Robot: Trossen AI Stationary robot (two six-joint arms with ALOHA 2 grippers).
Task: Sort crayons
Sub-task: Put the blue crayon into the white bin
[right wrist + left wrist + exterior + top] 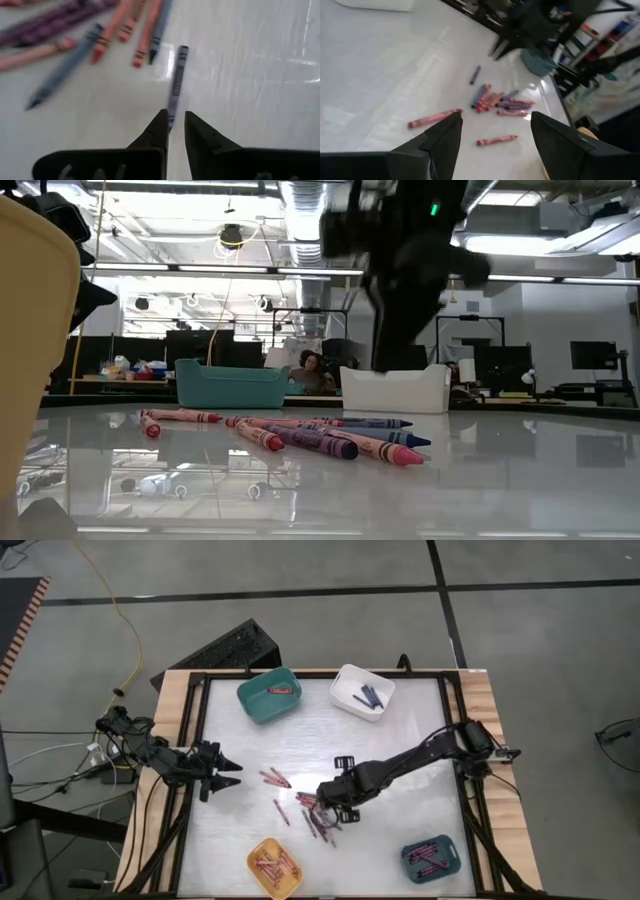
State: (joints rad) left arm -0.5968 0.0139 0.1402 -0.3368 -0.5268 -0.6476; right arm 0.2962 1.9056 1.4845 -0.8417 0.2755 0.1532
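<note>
Loose crayons (318,818) are lying in a scatter on the white worktop (400,740), mostly around 6 o'clock from its centre, with a few red ones (274,778) a little toward 9 o'clock. Four bins are standing round the edge, presumably one per colour: a teal bin (268,695) at 11 o'clock holding a red stick, a white bin (362,691) at 1 o'clock holding dark blue ones, a yellow bin (275,868) at 7 o'clock with reddish ones, and a blue-grey tray (431,857) at 5 o'clock with pink ones.

The right claw (175,123) is reaching in over the pile, fingers nearly pressed together with a narrow gap. In the right wrist view a dark blue-purple crayon (176,80) is running into that gap. It is not pinched between the tips, but still lying on the worktop below them. Judging by colour, the white bin would be its destination.

The left claw (496,131) is waiting near the 9 o'clock edge, fingers spread, holding nothing.
</note>
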